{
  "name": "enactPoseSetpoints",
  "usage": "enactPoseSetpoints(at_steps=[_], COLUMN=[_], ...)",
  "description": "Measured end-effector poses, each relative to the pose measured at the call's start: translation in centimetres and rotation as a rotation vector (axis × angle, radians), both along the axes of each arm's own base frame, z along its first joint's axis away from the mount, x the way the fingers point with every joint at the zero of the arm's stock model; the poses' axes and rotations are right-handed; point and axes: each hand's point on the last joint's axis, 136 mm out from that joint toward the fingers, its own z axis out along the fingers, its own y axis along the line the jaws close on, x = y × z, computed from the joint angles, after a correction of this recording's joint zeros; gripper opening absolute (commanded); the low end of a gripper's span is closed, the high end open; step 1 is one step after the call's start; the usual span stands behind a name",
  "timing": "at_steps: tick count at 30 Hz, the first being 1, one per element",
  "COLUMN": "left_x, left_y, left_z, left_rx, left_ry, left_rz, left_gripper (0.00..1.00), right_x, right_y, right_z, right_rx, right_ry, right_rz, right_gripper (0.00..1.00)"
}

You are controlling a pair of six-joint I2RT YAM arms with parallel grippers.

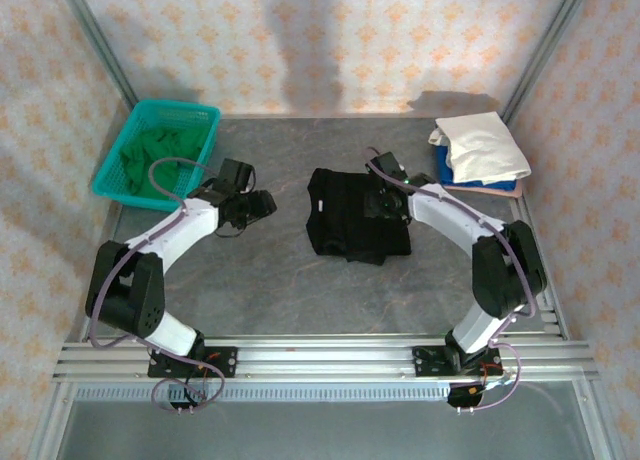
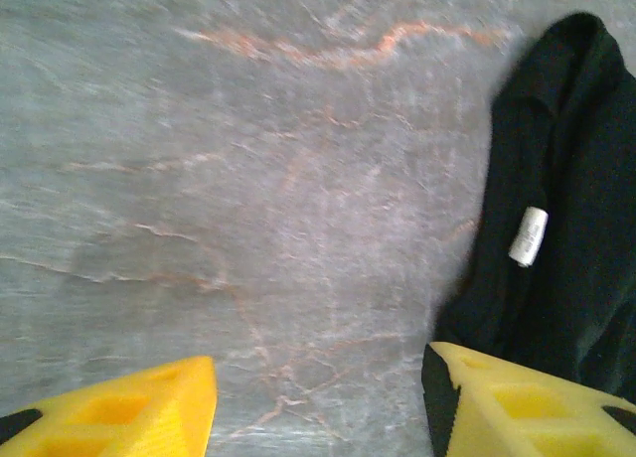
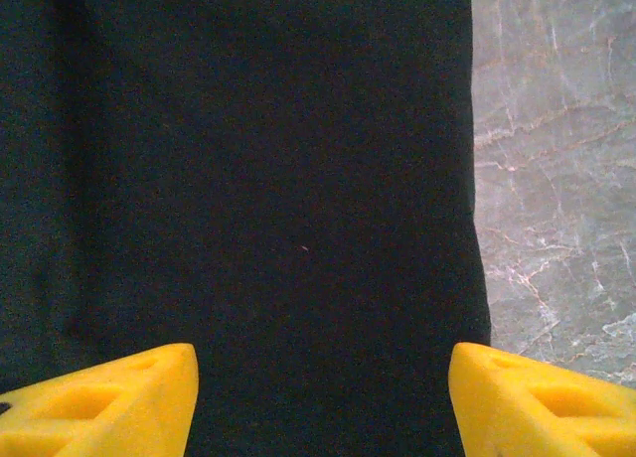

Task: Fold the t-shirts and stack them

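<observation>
At the middle of the counter [image 1: 260,280] lies the black t-shirt [image 1: 345,225], part folded into a rumpled block about as wide as it is deep, so no clear long axis shows from above. The right arm [image 1: 455,212] reaches in from the right side, and the right jaws hang directly over the shirt's right half. In the right wrist view the yellow fingertips [image 3: 99,397] stand spread wide with nothing pinched between them. Black cloth [image 3: 268,179] runs under both, and its straight right edge heads away up the frame with bare counter [image 3: 556,179] beyond it. The left arm [image 1: 185,230] stops short of the shirt. The left jaws are also spread and empty, held over bare counter [image 2: 248,179]. The shirt's near edge and its small white label [image 2: 528,235] lie just off the right-hand fingertip [image 2: 497,407], so the cloth lies to that arm's right. The right arm is plainly the nearer and probably better placed to press or grip. The left would need to travel right to catch the opposite edge. Well apart at the far right sits a folded stack topped by a white shirt [image 1: 485,145], likely where this one belongs. Green shirts [image 1: 160,155] wait in the teal basket [image 1: 118,145] at the far left.
</observation>
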Motion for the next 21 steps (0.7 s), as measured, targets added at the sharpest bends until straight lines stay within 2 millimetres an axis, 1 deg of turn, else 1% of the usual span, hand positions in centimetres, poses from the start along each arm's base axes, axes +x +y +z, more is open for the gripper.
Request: enactPoseSetpoints(at_steps=[1, 3, 6, 7, 10, 11, 13, 15, 16, 18, 19, 21], left_x=[0.0, -0.1, -0.4, -0.5, -0.9, -0.9, -1.1, -1.1, -1.0, -0.6, -0.3, -0.1], left_y=[0.5, 0.8, 0.9, 0.9, 1.0, 1.0, 1.0, 0.8, 0.6, 0.1, -0.3, -1.3], left_z=[0.1, 0.0, -0.4, -0.6, -1.0, -1.1, -1.3, -1.5, -1.7, -2.2, -2.6, -3.4], left_rx=[0.005, 0.008, 0.013, 0.013, 0.016, 0.016, 0.016, 0.008, -0.002, -0.025, -0.035, -0.038], left_ry=[0.0, 0.004, 0.015, 0.02, 0.031, 0.033, 0.038, 0.043, 0.045, 0.046, 0.048, 0.056], left_rz=[0.009, 0.016, 0.01, 0.01, 0.009, 0.009, 0.009, 0.004, -0.001, -0.009, -0.016, -0.04], left_gripper=[0.59, 0.59, 0.59, 0.59, 0.6, 0.6, 0.6, 0.58, 0.55, 0.51, 0.51, 0.5], right_x=[0.0, -0.1, -0.1, -0.2, -0.2, -0.1, 0.1, 0.5, 0.9, 1.5, 1.9, 2.2], right_y=[0.4, 1.5, 3.3, 3.9, 4.9, 5.1, 5.8, 6.9, 7.5, 8.7, 9.2, 9.9], right_z=[0.1, -0.3, -2.2, -3.1, -5.3, -5.6, -5.5, -4.7, -4.2, -3.6, -3.4, -3.7], right_rx=[0.008, 0.019, 0.023, 0.022, 0.01, 0.006, 0.007, 0.022, 0.034, 0.058, 0.067, 0.079], right_ry=[-0.006, 0.004, 0.044, 0.067, 0.127, 0.136, 0.139, 0.121, 0.112, 0.096, 0.089, 0.094], right_rz=[0.008, 0.033, 0.069, 0.079, 0.091, 0.092, 0.094, 0.099, 0.099, 0.098, 0.094, 0.088], right_gripper=[0.66, 0.66, 0.64, 0.64, 0.64, 0.64, 0.63, 0.62, 0.61, 0.6, 0.6, 0.59])
